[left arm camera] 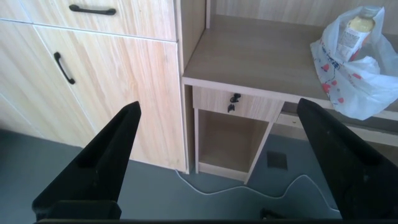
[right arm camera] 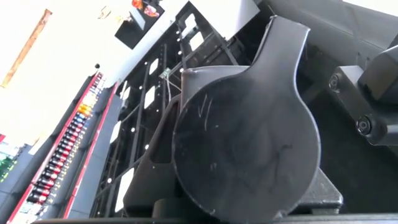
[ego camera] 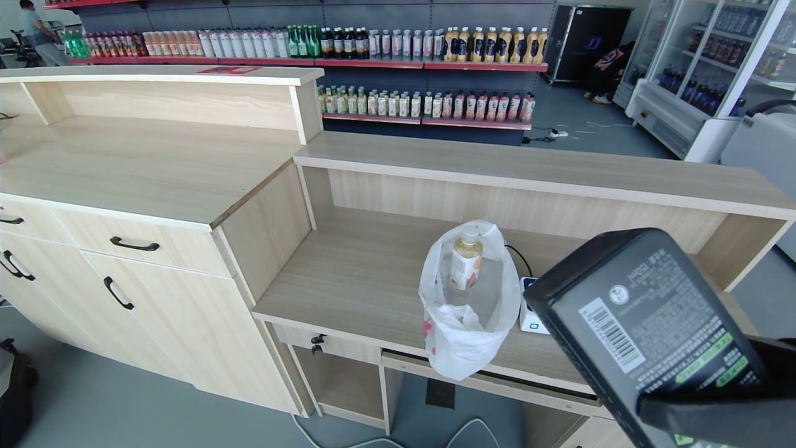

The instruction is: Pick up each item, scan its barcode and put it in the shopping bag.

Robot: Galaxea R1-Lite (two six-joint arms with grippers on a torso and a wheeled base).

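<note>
A black flat bottle [ego camera: 647, 317] with a white barcode label is held up close in the head view, lower right, by my right gripper [ego camera: 709, 401], which is shut on it. The bottle's round black pump top faces the right wrist camera. A white plastic shopping bag [ego camera: 463, 323] stands open on the lower desk, with an upright pale-yellow drink bottle [ego camera: 466, 258] inside. Just right of the bag lies a small white scanner [ego camera: 532, 308] with a black cable. My left gripper [left arm camera: 217, 109] hangs open, holding nothing, low in front of the desk, left of the bag [left arm camera: 357, 68].
A tall wooden counter with drawers [ego camera: 137, 180] stands to the left of the lower desk [ego camera: 348, 274]. A raised ledge [ego camera: 535, 165] runs behind the desk. Shelves of bottles [ego camera: 429, 68] and fridges [ego camera: 703, 68] line the back. Cables [left arm camera: 236, 186] lie on the floor under the desk.
</note>
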